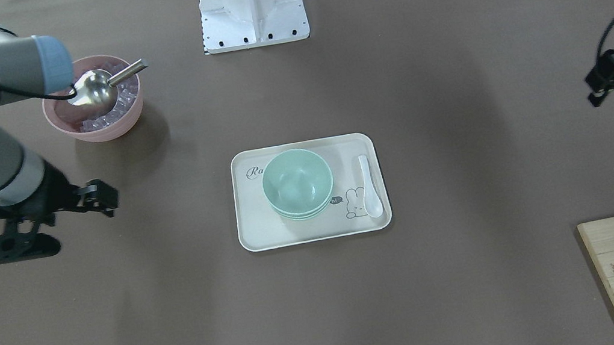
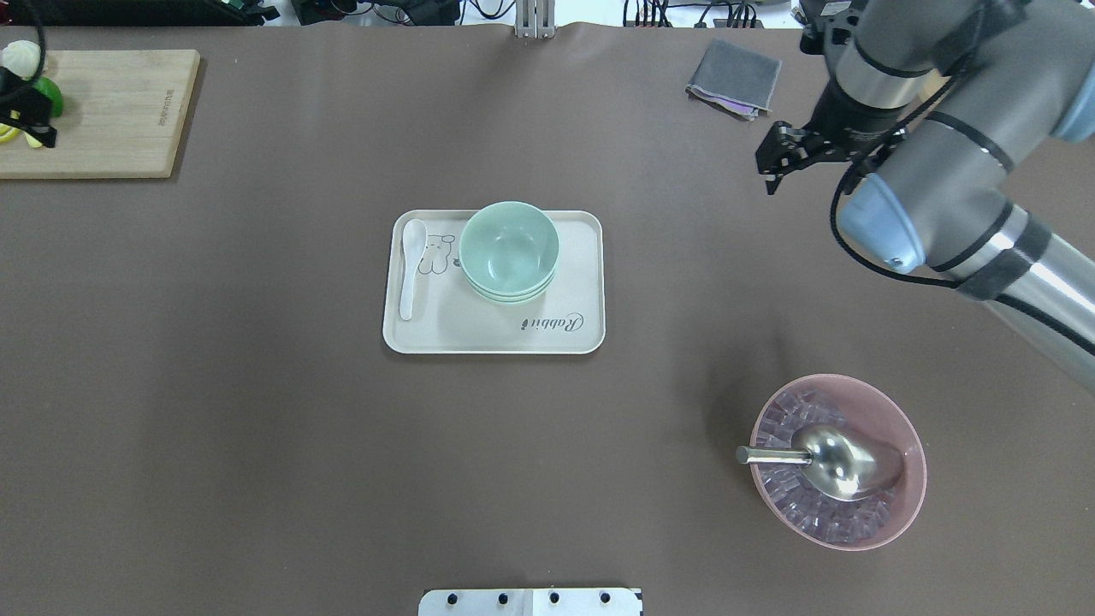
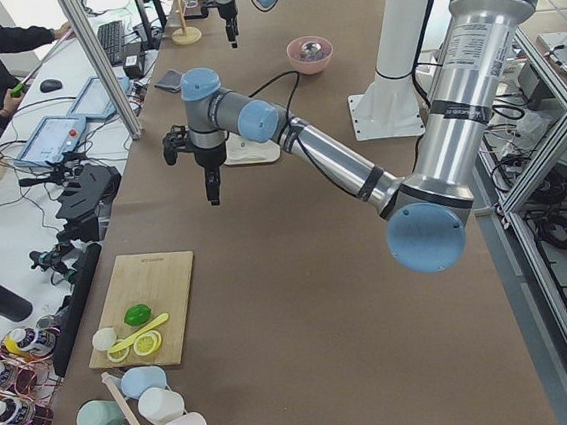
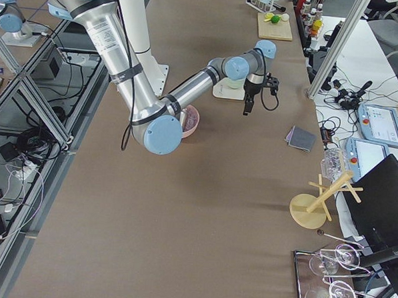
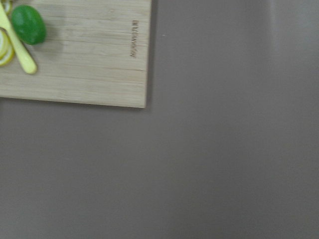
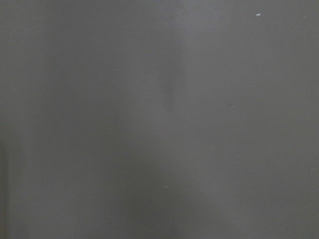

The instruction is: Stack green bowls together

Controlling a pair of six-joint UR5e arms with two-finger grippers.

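Note:
The three green bowls [image 1: 297, 183] sit nested in one stack on the cream tray [image 1: 315, 229] at the table's middle, also in the overhead view [image 2: 509, 251]. My right gripper [image 2: 770, 182] hangs open and empty far to the right of the tray; in the front view it [image 1: 112, 204] is at the left. My left gripper [image 1: 593, 95] is open and empty at the table's far left, over the cutting board's edge [image 2: 41, 135]. Neither touches the bowls. The wrist views show no fingers.
A white spoon [image 2: 412, 265] lies on the tray [image 2: 496, 338] beside the stack. A pink bowl [image 2: 907, 505] with clear cubes and a metal scoop [image 2: 843, 462] stands near right. A wooden cutting board [image 2: 111, 111] with a lime [image 5: 29, 24] and a grey cloth [image 2: 734, 77] lie at the far edge.

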